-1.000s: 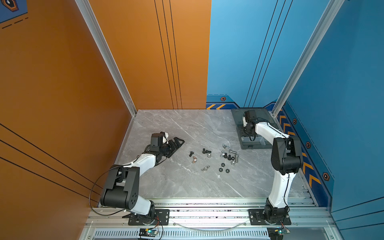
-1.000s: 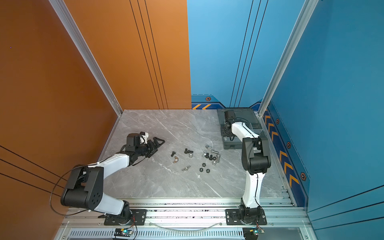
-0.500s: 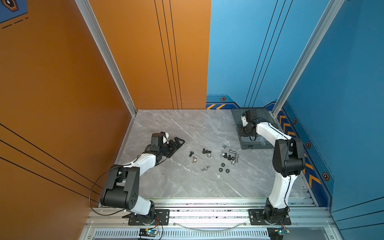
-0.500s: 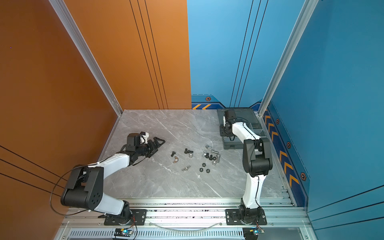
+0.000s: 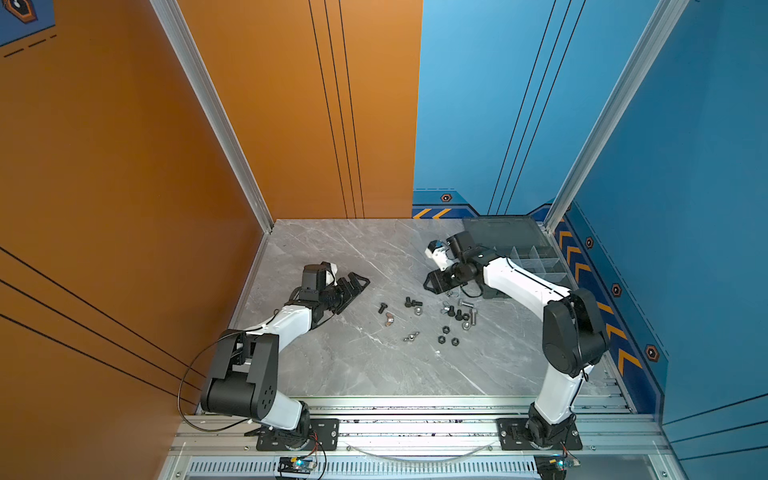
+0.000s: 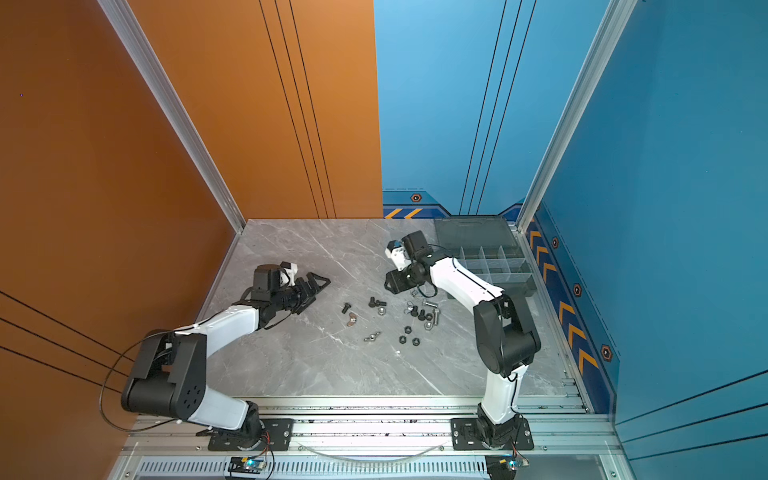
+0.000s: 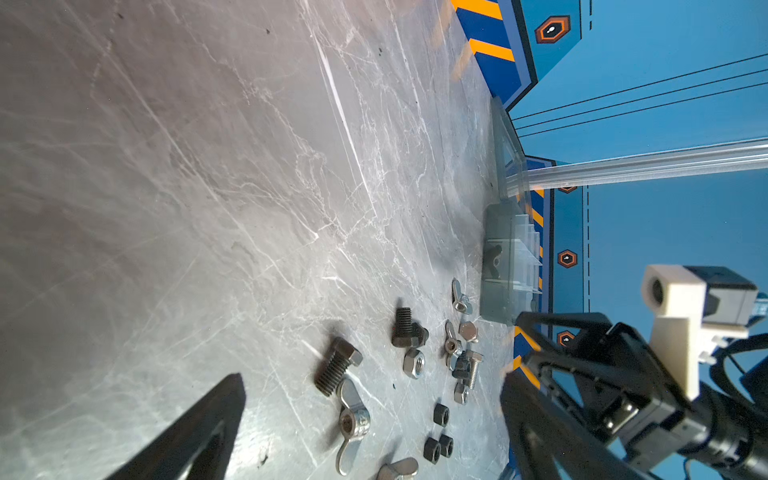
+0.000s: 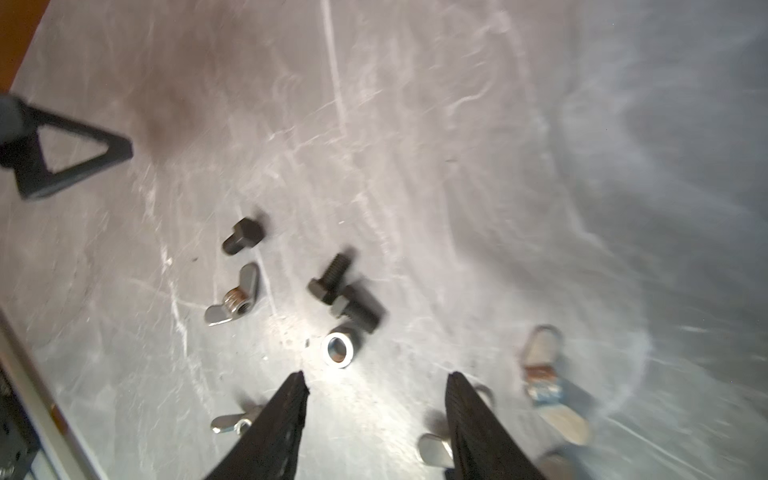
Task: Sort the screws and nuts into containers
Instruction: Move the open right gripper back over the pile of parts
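right wrist, threaded black screws (image 8: 332,276), shiny nut (image 8: 338,348)

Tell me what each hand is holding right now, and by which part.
Nothing is held. The left hand is open, apart from the loose screws; the right hand is open above them, its gap empty.

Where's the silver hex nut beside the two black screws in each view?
Top view: silver hex nut near the middle of the table.
Top view: same spot.
Left wrist: beside the two black screws, at.
Right wrist: just ahead of the right gripper, at.
Landmark: those two black screws, in all four views.
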